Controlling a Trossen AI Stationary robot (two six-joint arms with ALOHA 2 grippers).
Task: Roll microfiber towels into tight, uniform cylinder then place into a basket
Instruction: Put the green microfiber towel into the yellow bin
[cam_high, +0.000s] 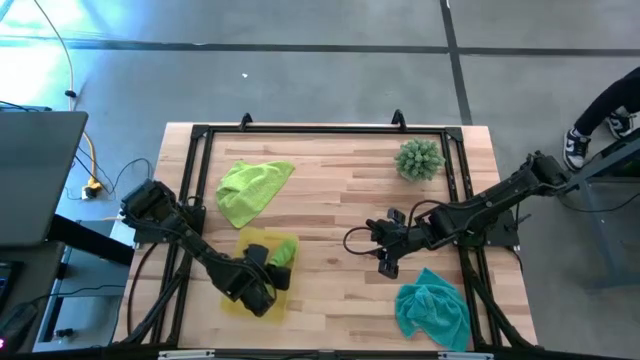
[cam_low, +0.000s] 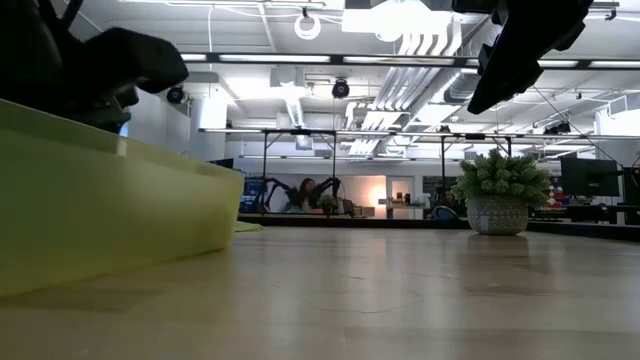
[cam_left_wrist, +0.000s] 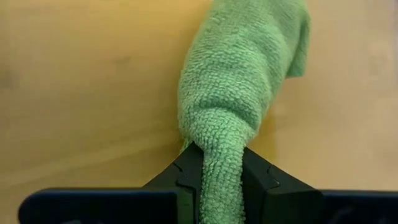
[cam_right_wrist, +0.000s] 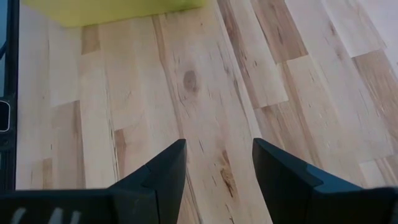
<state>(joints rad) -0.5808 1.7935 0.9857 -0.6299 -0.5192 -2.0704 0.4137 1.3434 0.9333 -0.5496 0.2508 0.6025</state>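
The left gripper (cam_left_wrist: 221, 180) is closed on one end of a rolled lime towel (cam_left_wrist: 239, 81), which lies inside the basket (cam_high: 232, 300) near the table's front-left corner, its long axis pointing straight away from the fingers. The right gripper (cam_right_wrist: 216, 168) hangs open and empty over bare wood near the middle of the table. I count three towels: this one, a loose lime one (cam_high: 252, 188) toward the back-left, and a teal one (cam_high: 432, 308) at the front-right corner, probably nearest to the right arm.

A spiky green plant (cam_high: 419, 159) in a pale pot stands near the far right corner of the wooden tabletop (cam_high: 340, 200), with a laptop (cam_high: 35, 180) off its left side.
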